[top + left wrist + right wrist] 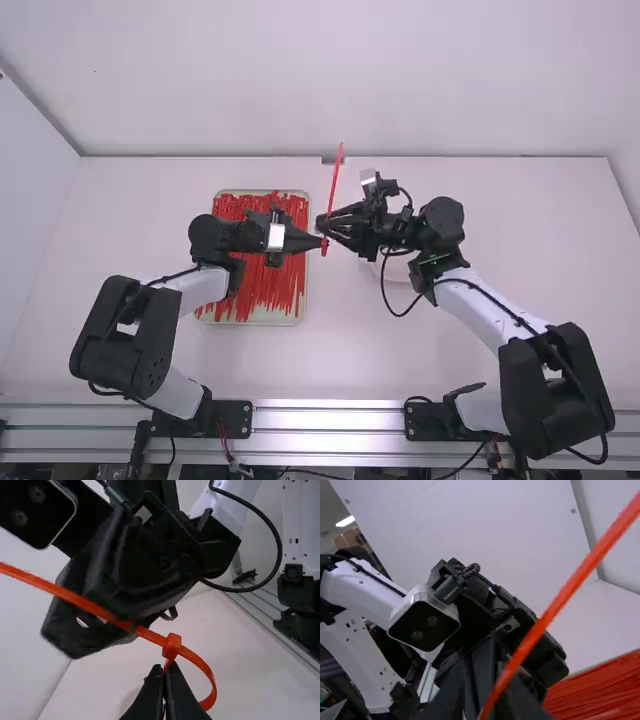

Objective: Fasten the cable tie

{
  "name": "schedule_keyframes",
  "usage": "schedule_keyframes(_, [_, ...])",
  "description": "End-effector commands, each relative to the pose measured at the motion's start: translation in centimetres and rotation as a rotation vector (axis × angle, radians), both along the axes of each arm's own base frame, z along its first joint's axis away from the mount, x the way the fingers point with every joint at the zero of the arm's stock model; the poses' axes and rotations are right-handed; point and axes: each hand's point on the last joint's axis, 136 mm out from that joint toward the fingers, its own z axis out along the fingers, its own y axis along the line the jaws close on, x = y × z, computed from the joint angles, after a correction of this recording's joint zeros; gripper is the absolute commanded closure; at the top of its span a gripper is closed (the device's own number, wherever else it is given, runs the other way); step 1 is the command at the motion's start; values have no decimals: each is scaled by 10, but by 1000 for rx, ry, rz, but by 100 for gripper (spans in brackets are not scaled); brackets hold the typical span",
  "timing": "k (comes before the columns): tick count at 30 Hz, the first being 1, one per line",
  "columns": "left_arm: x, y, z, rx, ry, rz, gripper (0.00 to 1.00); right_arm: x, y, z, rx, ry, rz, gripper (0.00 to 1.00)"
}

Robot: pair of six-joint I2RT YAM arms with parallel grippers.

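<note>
1. The left hand (312,240) and the right hand (332,226) meet tip to tip above the middle of the white bench (520,210). The left points toward 3 o'clock, the right toward 9 o'clock.
2. The cable tie (336,180) is red and held in the air between the two hands. In the high view its long strap rises steeply toward 12 o'clock, well past both hands, and its lower end sits just below their tips.
3. The right hand is closing on the strap. In the left wrist view the strap runs in between its black fingers (100,630) and comes out on the near side.
4. Just beyond those fingers sits the tie's square head (172,644). Past the head the tie bends round in a small loop (210,685).
5. The left hand is closed tight, its two fingertips (156,692) pressed together, pinching the tie directly under the head.
6. A shallow tray (300,312) lies on the bench at 9 o'clock from the hands, under the left arm's wrist. It holds a heap of loose red ties (250,285), most of them lying roughly along the 12-to-6 line.
7. In the right wrist view the strap crosses diagonally in front of the left arm's gripper.
</note>
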Motion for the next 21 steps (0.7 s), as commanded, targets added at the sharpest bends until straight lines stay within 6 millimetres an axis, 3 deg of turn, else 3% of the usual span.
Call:
schedule_keyframes(1, [5,-1,8,-13,-39,10,98,0,-1,15,13,-37,-2,100])
schedule_keyframes(12, [4,-1,9,-15,-35,10,93,3,-5,14,11,-37,-14,100])
schedule_keyframes(13, [7,-1,10,-21,-13,22,8,8,-10,14,11,-36,-31,100])
schedule_keyframes(14, [10,-1,12,-30,14,37,1,10,-12,14,10,-36,-38,100])
schedule_keyframes(21, [19,0,16,-57,96,81,1,30,-38,14,8,-32,-119,100])
